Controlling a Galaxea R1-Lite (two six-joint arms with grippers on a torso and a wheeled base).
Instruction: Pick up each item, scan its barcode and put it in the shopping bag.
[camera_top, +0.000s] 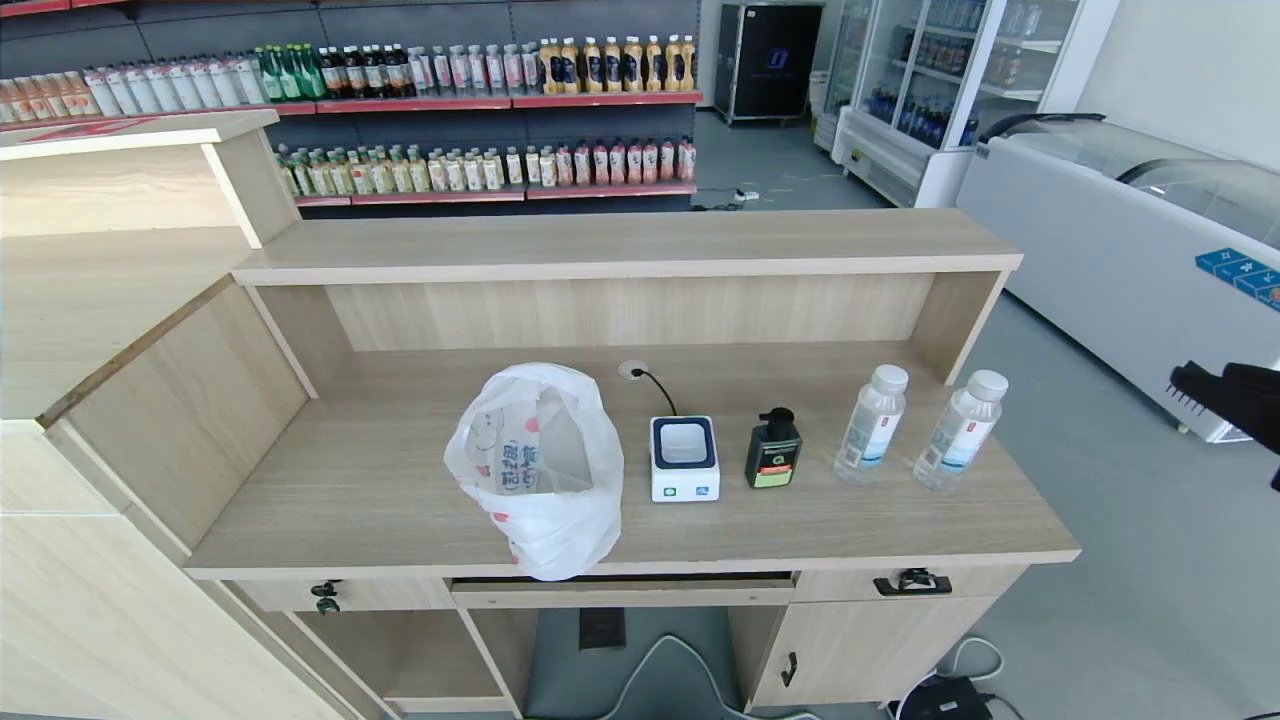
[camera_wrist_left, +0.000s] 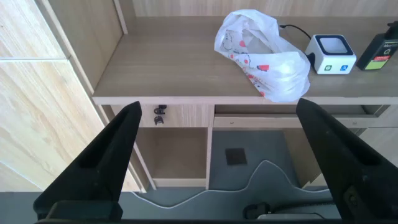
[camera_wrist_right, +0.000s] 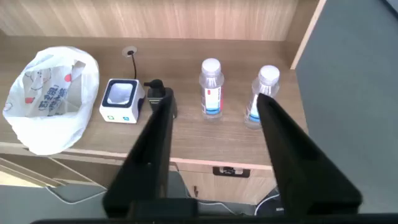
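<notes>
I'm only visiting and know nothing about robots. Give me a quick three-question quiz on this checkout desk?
1. True or false: the scanner stands between the shopping bag and the pump bottle.
2. How many water bottles stand on the counter? A one, B two, C four.
3. Fill in: the left gripper and right gripper are both ___, holding nothing.

Key: 1 true; 2 B; 3 open.

No legible text; print on shopping bag (camera_top: 527, 468), bottle labels (camera_top: 868, 440) too small to read.
</notes>
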